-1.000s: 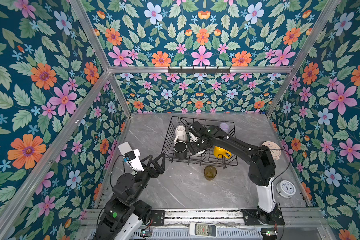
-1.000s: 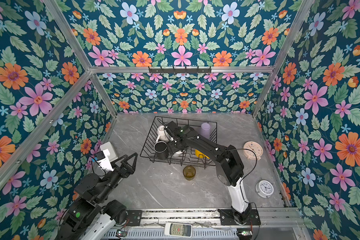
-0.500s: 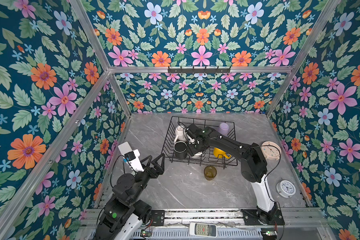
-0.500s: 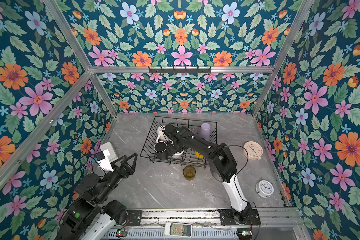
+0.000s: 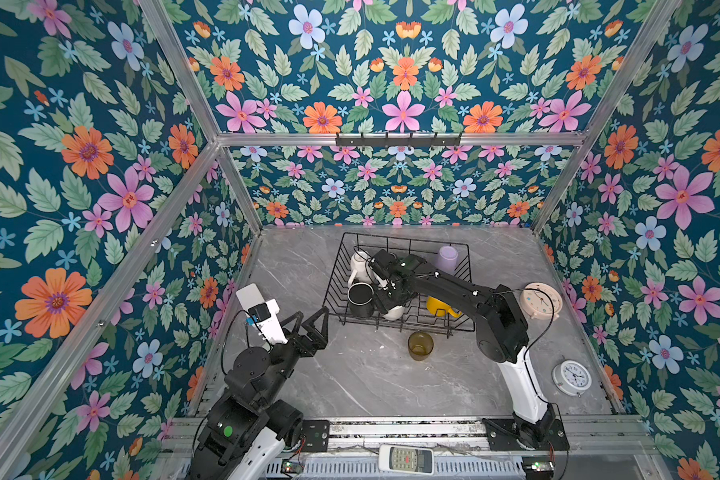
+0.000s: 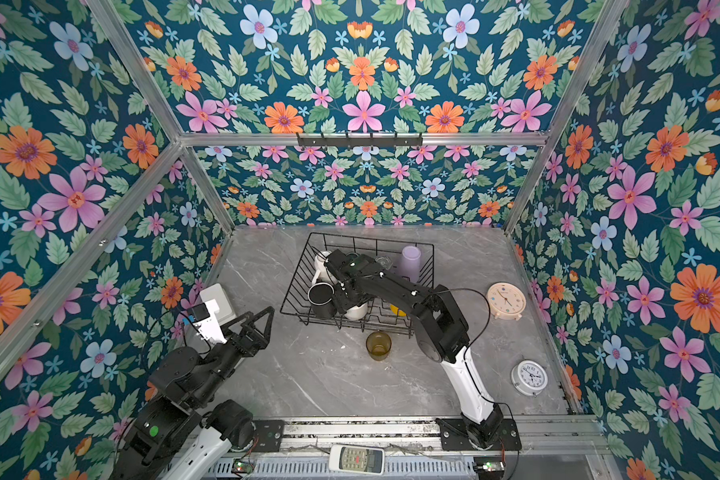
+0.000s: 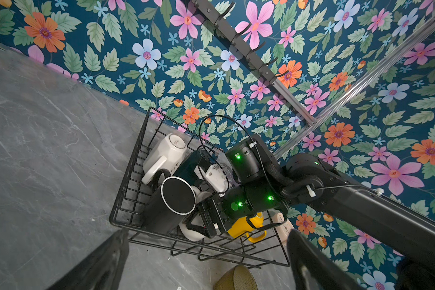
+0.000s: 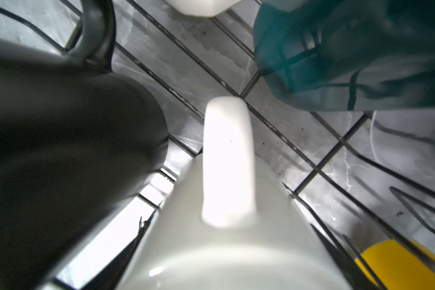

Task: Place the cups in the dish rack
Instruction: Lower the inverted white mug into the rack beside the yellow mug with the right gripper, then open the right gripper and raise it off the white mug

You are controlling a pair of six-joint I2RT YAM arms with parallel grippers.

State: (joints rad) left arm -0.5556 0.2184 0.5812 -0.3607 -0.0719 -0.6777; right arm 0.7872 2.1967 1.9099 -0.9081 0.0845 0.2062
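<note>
The black wire dish rack [image 5: 408, 240] [image 6: 371, 237] [image 7: 131, 163] stands at the back middle in both top views. In it are a black mug [image 5: 360, 297] [image 7: 171, 203] [image 8: 60, 138], a white mug [image 5: 360, 262] [image 7: 166, 153], a yellow mug [image 5: 439, 305] [image 8: 392, 263], a lilac tumbler [image 5: 446, 258] and a dark green mug [image 8: 349, 50]. My right gripper [image 5: 389, 305] [image 6: 348, 305] [image 8: 224, 263] reaches into the rack, shut on a second white mug [image 5: 393, 311] [image 7: 194, 232] [image 8: 226, 238] beside the black one. An amber tumbler [image 5: 420, 345] [image 7: 236, 278] stands on the table before the rack. My left gripper [image 5: 312, 316] [image 7: 207, 241] hangs open, empty, left of the rack.
A pink clock [image 5: 541, 300] and a white clock [image 5: 571, 377] sit at the right. A remote [image 5: 405, 459] lies on the front rail. A black hook rail [image 5: 398, 139] runs along the back wall. A white box [image 5: 250, 295] is at the left wall.
My right arm's elbow has drawn in to the left while its gripper stays on the white mug in the rack. The left arm has not moved.
</note>
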